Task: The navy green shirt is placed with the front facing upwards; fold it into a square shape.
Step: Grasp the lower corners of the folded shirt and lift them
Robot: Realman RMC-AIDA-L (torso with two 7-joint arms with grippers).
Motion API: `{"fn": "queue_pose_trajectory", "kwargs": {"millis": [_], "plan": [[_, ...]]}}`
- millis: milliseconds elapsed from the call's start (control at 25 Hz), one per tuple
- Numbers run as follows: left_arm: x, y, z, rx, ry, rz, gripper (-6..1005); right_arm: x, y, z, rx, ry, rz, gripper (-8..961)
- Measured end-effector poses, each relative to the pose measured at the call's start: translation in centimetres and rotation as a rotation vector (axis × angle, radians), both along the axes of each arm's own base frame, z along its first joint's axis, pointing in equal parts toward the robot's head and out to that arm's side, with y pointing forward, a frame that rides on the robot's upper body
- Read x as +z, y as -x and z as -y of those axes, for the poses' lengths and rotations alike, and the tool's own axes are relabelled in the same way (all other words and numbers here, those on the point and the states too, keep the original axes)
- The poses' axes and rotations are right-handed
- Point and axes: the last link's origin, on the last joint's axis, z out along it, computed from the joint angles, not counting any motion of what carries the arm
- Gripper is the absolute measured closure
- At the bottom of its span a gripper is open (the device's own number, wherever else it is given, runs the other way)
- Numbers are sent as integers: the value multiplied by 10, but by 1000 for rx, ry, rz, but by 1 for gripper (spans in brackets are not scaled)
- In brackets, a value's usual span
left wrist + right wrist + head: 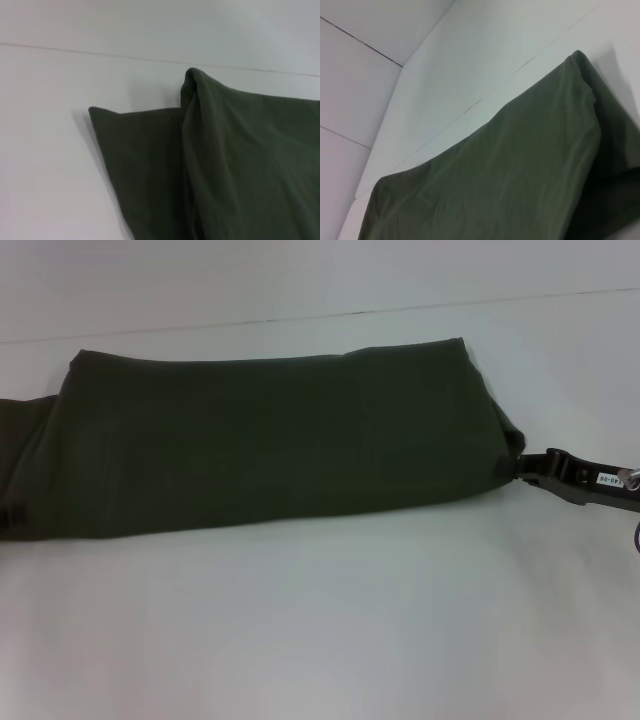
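Shirt folded into a long band on the white surface.

I see the shirt lying flat, plain side up. My right claw is at the shirt's right end, pinching its corner. My left claw is at the shirt's left end; I cannot tell its grip.

A plain white table under flat light

Its pale, smooth surface fills the head view's foreground (no marks or clutter on it). A thin dark seam crosses the far side from edge to edge, and the same line shows in both wrist views, with more white surface beyond it.
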Motion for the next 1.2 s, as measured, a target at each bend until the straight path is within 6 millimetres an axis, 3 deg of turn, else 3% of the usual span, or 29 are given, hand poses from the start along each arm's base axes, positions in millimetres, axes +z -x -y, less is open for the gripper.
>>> {"fn": "queue_pose_trajectory", "kwargs": {"millis": [80,1200], "plan": [[-2,1,0,3,3,0,96,0,0,0,0,0,0,942],[-14,-10,-5,-40,68,-3,99,1,-1,0,-4,-3,4,942]]}}
